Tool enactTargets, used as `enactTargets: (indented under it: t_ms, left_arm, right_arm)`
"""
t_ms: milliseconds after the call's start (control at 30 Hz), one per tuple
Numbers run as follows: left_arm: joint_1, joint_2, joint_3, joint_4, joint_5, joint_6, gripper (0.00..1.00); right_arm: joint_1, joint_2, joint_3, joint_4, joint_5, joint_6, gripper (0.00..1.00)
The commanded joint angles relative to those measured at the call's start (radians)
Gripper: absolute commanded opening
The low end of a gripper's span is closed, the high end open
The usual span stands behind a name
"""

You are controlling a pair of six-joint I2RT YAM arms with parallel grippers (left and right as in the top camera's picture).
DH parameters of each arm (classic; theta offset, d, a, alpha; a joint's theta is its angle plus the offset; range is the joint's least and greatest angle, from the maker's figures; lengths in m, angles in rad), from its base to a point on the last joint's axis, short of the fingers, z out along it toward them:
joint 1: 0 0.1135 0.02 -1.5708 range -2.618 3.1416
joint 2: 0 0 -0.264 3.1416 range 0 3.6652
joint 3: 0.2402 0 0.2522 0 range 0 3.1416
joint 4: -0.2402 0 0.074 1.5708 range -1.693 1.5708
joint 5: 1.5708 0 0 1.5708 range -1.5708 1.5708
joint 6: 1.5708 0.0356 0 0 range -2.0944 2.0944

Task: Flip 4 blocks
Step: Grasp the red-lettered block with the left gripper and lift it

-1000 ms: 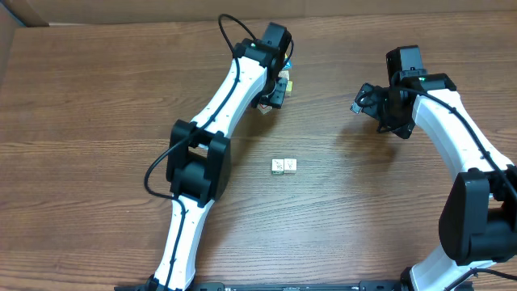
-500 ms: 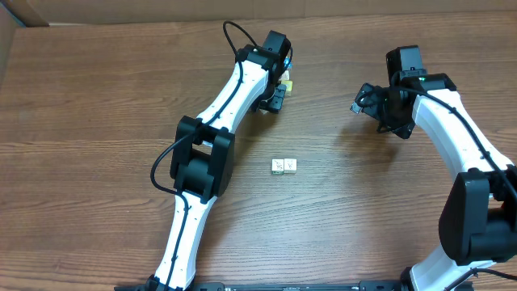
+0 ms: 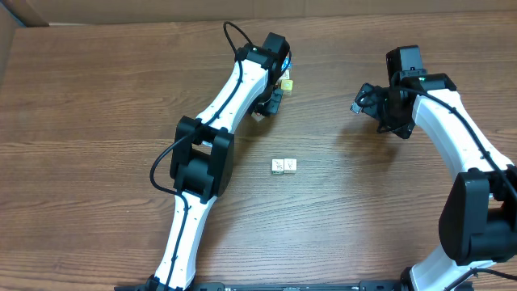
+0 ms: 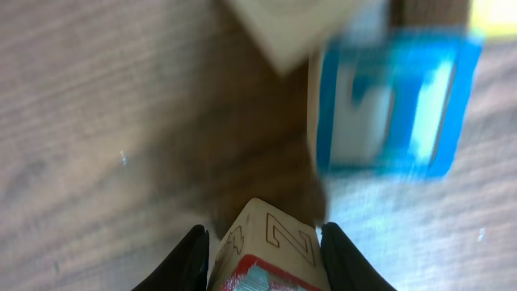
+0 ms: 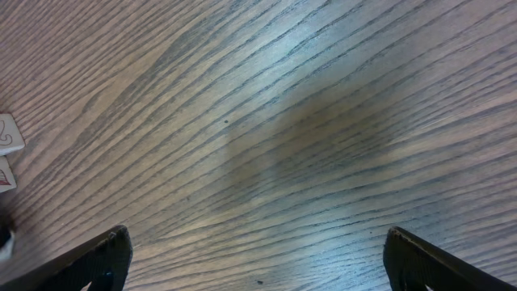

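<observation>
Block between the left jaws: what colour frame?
Red frame on the block; left wrist view.

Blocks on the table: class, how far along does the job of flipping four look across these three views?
Possibly done: a pair of blocks lies side by side in the middle, untouched, though nothing proves they were flipped. In hand: the left gripper has its fingers against a red-framed block. Left: that flip and probably another; a blue-framed block lies just beyond. The right gripper hangs open, empty.
</observation>
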Motion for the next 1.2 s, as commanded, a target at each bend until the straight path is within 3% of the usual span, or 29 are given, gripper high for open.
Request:
enactTargets:
  t_ms: [0,100,200,400,600,767,933,1167]
  left_arm:
    - [0.003,-0.002,0.038,-0.052,0.060,0.017,0.28]
    - [0.006,-0.002,0.069,-0.100,0.120,0.001,0.33]
    - [0.006,-0.002,0.080,-0.111,0.178,-0.013,0.59]
    - [0.007,-0.002,0.080,-0.092,0.178,-0.012,0.68]
    - [0.007,-0.002,0.080,-0.133,0.058,0.004,0.57]
    - [0.007,-0.002,0.080,-0.188,0.058,0.060,0.49]
    - [0.007,-0.002,0.080,-0.172,0.102,0.060,0.35]
    - [0.007,-0.002,0.080,-0.166,0.074,0.060,0.38]
  right_arm:
    - [-0.002,-0.003,0.011,0.005,0.010,-0.004,1.00]
    - [-0.002,-0.003,0.011,0.005,0.010,-0.004,1.00]
    - [-0.002,-0.003,0.011,0.005,0.010,-0.004,1.00]
    - [-0.002,-0.003,0.011,0.005,0.010,-0.004,1.00]
    - [-0.002,-0.003,0.011,0.005,0.010,-0.004,1.00]
    - [-0.002,-0.003,0.011,0.005,0.010,-0.004,1.00]
    - [-0.002,-0.003,0.011,0.005,0.010,-0.004,1.00]
    - [-0.002,-0.003,0.011,0.005,0.010,-0.004,1.00]
